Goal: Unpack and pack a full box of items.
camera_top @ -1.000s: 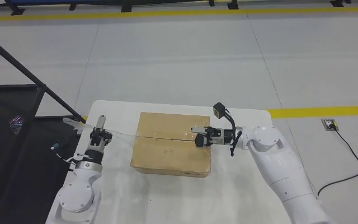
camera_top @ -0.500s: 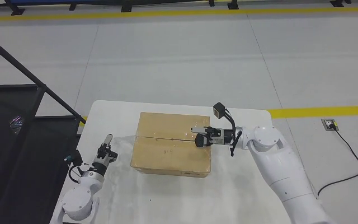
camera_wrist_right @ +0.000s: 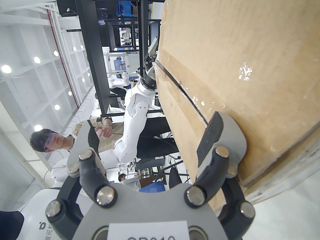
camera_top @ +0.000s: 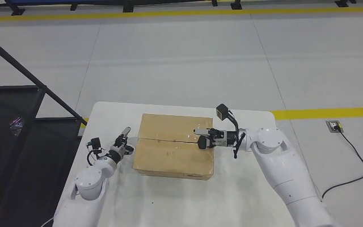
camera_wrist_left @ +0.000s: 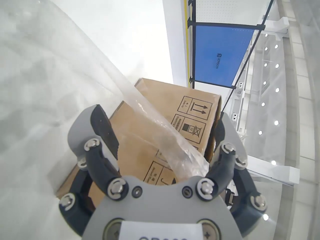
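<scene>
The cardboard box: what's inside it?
The inside is hidden: the cardboard box is closed on top along a middle seam. One finger of the open right gripper rests on top by the seam.

I've got a white table [camera_top: 238, 198] on a grey floor, w/ a yellow line [camera_top: 317, 113] running off to the right. Black frame [camera_top: 28, 74] w/ dark netting [camera_top: 22, 147], I think, sits left of the table. Floor socket [camera_top: 333, 125] + cable [camera_top: 351, 148] on the far right. Blue panel [camera_wrist_left: 217, 58] in the bkgd.
</scene>
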### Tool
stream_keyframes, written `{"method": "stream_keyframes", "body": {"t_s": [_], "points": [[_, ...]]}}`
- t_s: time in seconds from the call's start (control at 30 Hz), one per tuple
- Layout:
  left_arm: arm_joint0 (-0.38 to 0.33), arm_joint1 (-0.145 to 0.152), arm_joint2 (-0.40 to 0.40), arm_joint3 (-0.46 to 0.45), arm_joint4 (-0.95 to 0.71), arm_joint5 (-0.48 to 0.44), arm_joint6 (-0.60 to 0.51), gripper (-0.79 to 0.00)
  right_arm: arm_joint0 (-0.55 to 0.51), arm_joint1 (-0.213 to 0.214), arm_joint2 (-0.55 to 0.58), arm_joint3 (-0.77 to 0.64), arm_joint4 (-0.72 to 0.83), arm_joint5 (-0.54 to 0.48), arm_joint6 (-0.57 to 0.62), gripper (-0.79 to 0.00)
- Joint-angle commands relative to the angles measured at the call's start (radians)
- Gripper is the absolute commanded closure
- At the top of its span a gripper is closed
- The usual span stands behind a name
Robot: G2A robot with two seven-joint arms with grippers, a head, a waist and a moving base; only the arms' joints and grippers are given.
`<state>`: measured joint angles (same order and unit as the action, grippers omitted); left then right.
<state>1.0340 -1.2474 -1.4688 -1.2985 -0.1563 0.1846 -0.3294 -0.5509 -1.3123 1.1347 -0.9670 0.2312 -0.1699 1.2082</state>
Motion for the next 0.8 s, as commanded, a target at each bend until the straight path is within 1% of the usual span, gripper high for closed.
{"method": "stream_keyframes", "body": {"t_s": [0.0,0.2,0.33,0.43,0.57,0.77], "points": [[-0.035,-0.005,0.018,0.043,-0.018,0.002,-0.003,-0.785,0.0,0.0,0.0,0.0,0.0,0.0,0.0,-0.785],[-0.115,-0.02,0.042,0.136,-0.08,-0.012,0.044,-0.785,0.0,0.0,0.0,0.0,0.0,0.0,0.0,-0.785],[-0.119,-0.022,0.015,0.145,-0.14,-0.053,0.063,-0.785,0.0,0.0,0.0,0.0,0.0,0.0,0.0,-0.785],[-0.094,-0.018,-0.011,0.115,-0.144,-0.094,0.079,-0.785,0.0,0.0,0.0,0.0,0.0,0.0,0.0,-0.785],[-0.041,-0.011,-0.055,0.042,-0.152,-0.129,0.092,-0.785,0.0,0.0,0.0,0.0,0.0,0.0,0.0,-0.785],[0.04,-0.001,-0.111,-0.087,-0.153,-0.155,0.095,-0.785,0.0,0.0,0.0,0.0,0.0,0.0,0.0,-0.785]]}}
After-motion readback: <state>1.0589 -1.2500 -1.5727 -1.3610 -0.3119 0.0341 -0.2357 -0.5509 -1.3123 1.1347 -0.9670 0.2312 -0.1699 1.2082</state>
